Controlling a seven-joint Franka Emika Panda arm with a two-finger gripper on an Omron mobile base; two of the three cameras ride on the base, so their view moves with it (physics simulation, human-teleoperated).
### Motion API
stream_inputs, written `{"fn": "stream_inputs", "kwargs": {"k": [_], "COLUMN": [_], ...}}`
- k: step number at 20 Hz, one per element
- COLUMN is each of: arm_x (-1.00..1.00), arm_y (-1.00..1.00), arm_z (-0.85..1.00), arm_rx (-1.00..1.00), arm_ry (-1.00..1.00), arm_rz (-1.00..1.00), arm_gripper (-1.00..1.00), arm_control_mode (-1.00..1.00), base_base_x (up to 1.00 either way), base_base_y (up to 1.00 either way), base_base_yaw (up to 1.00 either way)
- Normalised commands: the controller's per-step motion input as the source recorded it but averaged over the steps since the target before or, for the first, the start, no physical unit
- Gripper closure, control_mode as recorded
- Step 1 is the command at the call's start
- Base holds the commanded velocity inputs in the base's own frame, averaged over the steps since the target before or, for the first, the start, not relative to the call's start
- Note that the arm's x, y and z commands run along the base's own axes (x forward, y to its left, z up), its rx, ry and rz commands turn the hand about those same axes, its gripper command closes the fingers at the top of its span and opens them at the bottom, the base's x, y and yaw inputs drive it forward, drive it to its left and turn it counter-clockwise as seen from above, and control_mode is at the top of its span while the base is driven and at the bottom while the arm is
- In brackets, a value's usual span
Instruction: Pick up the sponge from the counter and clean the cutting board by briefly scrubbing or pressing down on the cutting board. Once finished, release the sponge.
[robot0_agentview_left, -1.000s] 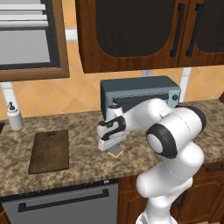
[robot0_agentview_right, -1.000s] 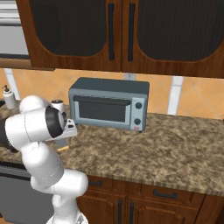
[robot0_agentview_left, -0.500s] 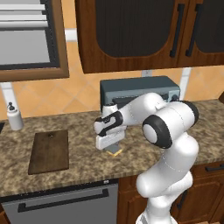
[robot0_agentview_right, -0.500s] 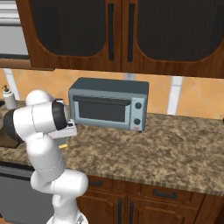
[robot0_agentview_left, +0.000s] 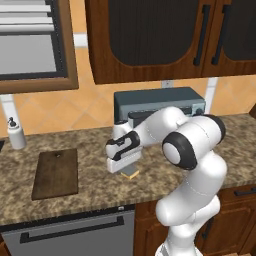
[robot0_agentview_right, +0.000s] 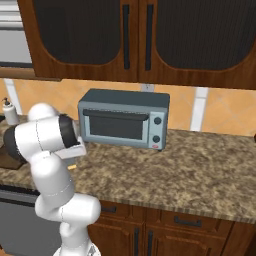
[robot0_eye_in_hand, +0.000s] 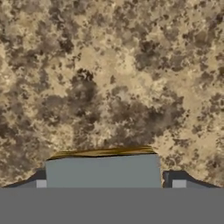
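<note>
Your counter (robot0_agentview_left: 95, 187) runs speckled brown-and-tan across the frame with a thick stone edge. On it: the dark cutting board (robot0_agentview_left: 56, 173) flat at left, a white soap bottle (robot0_agentview_left: 16, 134) behind it by the wall, the toaster oven (robot0_agentview_right: 124, 118) at the back — the sponge (robot0_agentview_left: 131, 173) sits in front of that oven.

left base view: behind-left of arm, looks forward and down over the worktop (robot0_agentview_left: 90, 195), mid range | right base view: behind-right, same worktop (robot0_agentview_right: 200, 165) from the other side | shared: toaster oven (robot0_agentview_left: 160, 107) (robot0_agentview_right: 125, 119), wall cabinets | hand view: very near, looking straight down on speckled worktop (robot0_eye_in_hand: 113, 78), sponge (robot0_eye_in_hand: 103, 170) at lower edge
</note>
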Motion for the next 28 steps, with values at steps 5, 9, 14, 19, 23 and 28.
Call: {"fn": "stream_inputs", "kwargs": {"k": [5,9,14,19,23,28], "arm_x": [-0.03,0.05,0.01,-0.01,0.00,0.00], "arm_y": [0.20,0.29,0.41,0.90,1.00,1.00], "arm_z": [-0.05,0.27,0.63,0.44,0.02,0.00], "arm_rx": [0.05,0.08,0.04,0.02,0.04,0.07], "arm_ry": [-0.01,0.02,0.03,0.03,0.00,0.00], "arm_rz": [0.03,0.19,0.24,0.25,0.16,0.08], "arm_gripper": [1.00,1.00,1.00,1.00,1.00,1.00], "arm_control_mode": [-1.00,-1.00,-1.00,-1.00,-1.00,-1.00], "base_base_x": [0.00,0.00,0.00,0.00,0.00,0.00], "base_base_y": [0.00,0.00,0.00,0.00,0.00,0.00], "base_base_yaw": [0.00,0.00,0.00,0.00,0.00,0.00]}}
